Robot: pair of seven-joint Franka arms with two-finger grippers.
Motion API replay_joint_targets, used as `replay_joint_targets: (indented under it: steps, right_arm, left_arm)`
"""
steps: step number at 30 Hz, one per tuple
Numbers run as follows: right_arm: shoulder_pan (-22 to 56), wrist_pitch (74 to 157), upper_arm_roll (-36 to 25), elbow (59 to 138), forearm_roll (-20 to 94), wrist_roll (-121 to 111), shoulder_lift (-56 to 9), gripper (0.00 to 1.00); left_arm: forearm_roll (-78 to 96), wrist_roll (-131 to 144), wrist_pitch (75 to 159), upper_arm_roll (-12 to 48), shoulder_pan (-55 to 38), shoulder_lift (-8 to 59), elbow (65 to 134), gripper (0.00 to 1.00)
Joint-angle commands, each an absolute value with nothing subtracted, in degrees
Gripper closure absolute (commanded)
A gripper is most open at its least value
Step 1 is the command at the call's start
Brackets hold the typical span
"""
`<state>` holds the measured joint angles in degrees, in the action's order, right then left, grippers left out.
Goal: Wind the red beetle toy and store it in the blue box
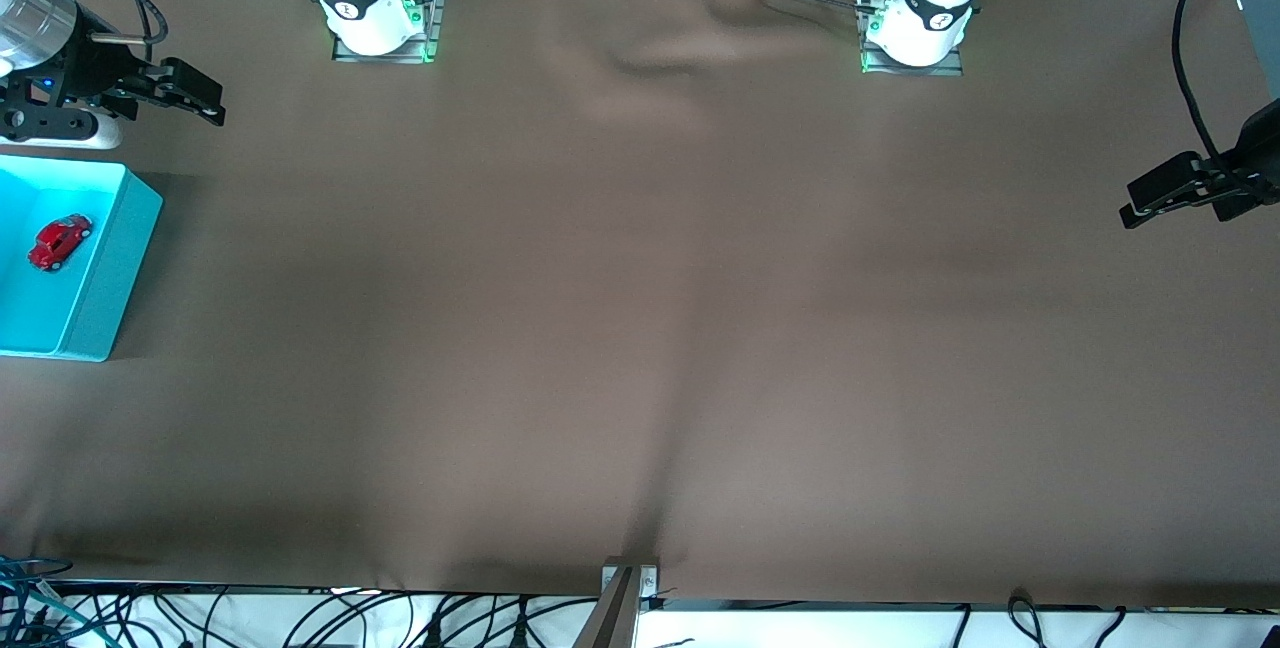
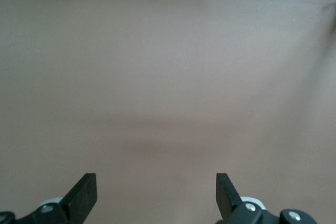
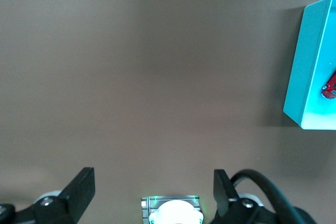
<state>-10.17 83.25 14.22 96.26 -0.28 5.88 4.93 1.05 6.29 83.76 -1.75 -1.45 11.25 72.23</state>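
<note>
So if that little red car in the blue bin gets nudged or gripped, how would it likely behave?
The red beetle toy sits on its wheels in the blue box, so a nudge would probably roll it. Its glossy rounded body may slip between gripper fingers. It looks tiny beside the box, so likely light.

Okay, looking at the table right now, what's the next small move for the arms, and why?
Probably none beyond staying parked. The red beetle toy already lies inside the blue box at the right arm's end of the table. The right gripper hangs open over the cloth beside the box, and the left gripper waits open over the left arm's end, both holding nothing.
</note>
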Motion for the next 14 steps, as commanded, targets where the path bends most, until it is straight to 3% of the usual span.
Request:
replay_joint_targets:
  steps: [1, 14]
  right_arm:
    - [-10.1, 82.5, 14.2, 95.9, 0.5, 6.2, 4.9, 0.00]
    - [-10.0, 81.8, 14.3, 95.8, 0.2, 5.4, 4.9, 0.00]
  left_arm:
    - [2.1, 5.7, 83.4, -2.1, -1.4, 10.9, 72.5, 0.00]
    - [2.0, 5.7, 83.4, -2.1, -1.4, 10.9, 72.4, 0.00]
